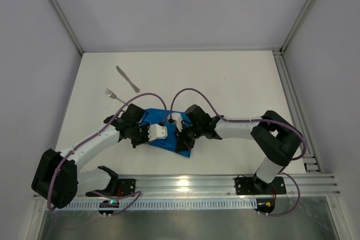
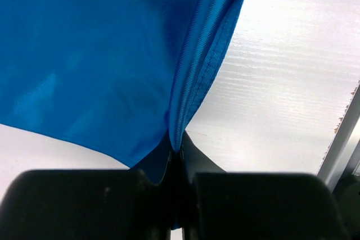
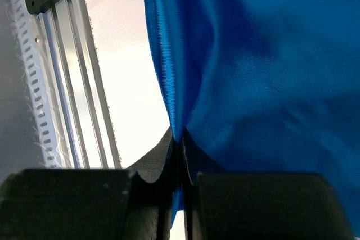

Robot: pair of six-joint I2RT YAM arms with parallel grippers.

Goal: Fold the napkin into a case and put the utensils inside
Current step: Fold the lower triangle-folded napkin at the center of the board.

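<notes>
The right gripper [image 3: 179, 139], its two black fingers [image 3: 157, 158] pressed together on an edge of the napkin [image 3: 270, 82]. The blue cloth rises from the pinch and fills the right of the view. To its left lies the white surface [image 3: 124, 82], bordered by a ribbed aluminium rail [image 3: 73, 82] and a slotted white strip [image 3: 36, 99].

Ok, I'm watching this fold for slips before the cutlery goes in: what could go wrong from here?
1. The left gripper and the right gripper each pinch only a thin edge of the shiny napkin at their tips; pulling it taut might slip it free.
2. The fork lies close beside the left arm, with the knife just beyond; a wide swing could knock them.
</notes>
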